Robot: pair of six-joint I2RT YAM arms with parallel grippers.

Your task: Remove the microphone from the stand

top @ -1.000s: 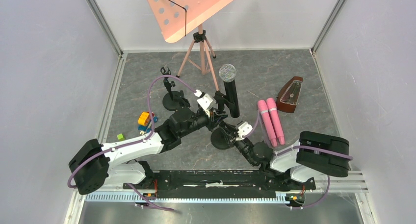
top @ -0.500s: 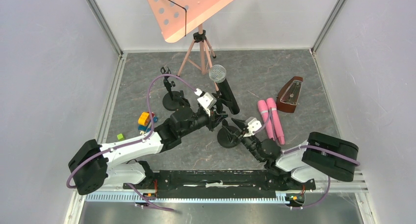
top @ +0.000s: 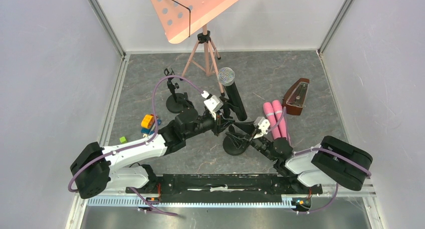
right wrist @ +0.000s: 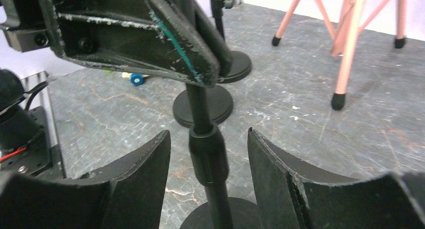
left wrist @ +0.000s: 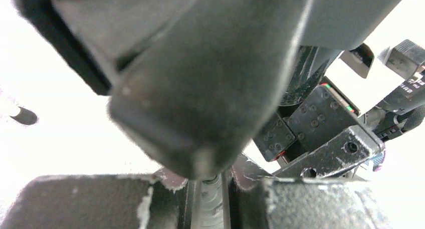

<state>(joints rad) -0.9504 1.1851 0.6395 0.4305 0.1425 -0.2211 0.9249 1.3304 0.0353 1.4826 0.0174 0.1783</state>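
Observation:
The black microphone [top: 233, 99] with a silver mesh head leans up and left above its stand [top: 235, 145], which has a round black base. My left gripper [top: 222, 121] is shut on the upper part of the stand's pole. In the left wrist view the stand's pole goes down between my fingers [left wrist: 210, 181]. My right gripper [top: 245, 137] is open. In the right wrist view its fingers [right wrist: 208, 139] straddle the stand's thin pole [right wrist: 208, 156] at a collar without touching it.
A second black stand [top: 175, 102] stands behind the left arm. A pink music stand [top: 203, 43] is at the back, its legs in the right wrist view [right wrist: 346, 53]. Two pink tubes [top: 276, 123] and a metronome [top: 296, 96] lie to the right. Toy blocks [top: 148, 123] lie to the left.
The microphone head swung left, then partly back right. My right arm reached forward and right, bringing its open fingers around the stand's pole. The stand's base slid slightly right.

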